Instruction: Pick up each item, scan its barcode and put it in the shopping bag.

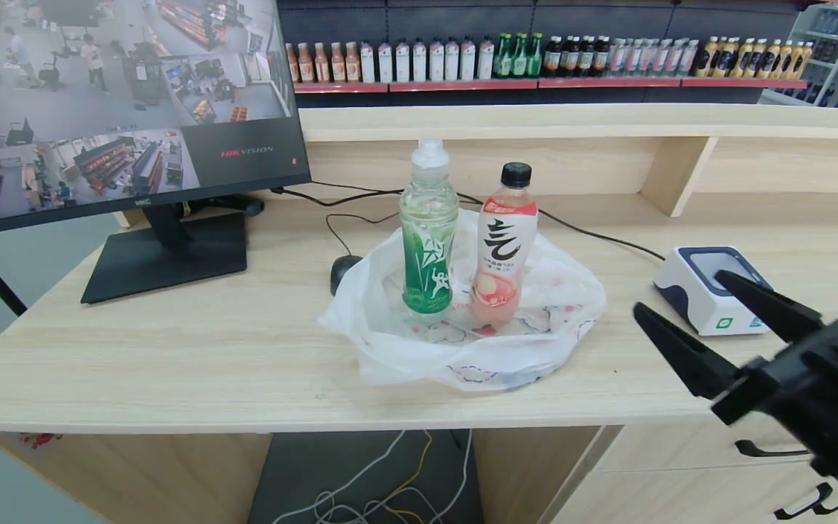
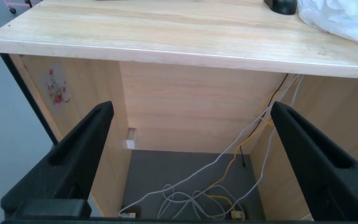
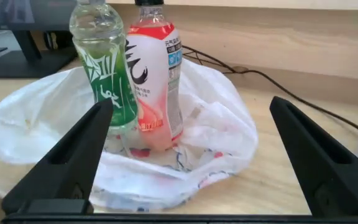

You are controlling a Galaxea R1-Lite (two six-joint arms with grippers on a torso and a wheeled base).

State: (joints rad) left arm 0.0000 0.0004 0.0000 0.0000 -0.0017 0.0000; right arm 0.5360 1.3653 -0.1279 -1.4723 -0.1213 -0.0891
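On the tabletop (image 1: 172, 349) the bag (image 1: 557, 320) lies in the middle, the left bottle (image 1: 428, 240) and right bottle (image 1: 504, 247) upright in it, side by side. The scanner (image 1: 710, 291) sits to the bag's right, the mouse (image 1: 342, 271) just behind-left, and the monitor (image 1: 121, 109) far left.

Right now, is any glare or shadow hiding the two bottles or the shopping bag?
Head view: even light, no glare on the green bottle or pink bottle; only soft shadows on the counter. Right wrist view: both bottles evenly lit, the shopping bag bright. Left wrist view: shaded under the counter, cables visible.
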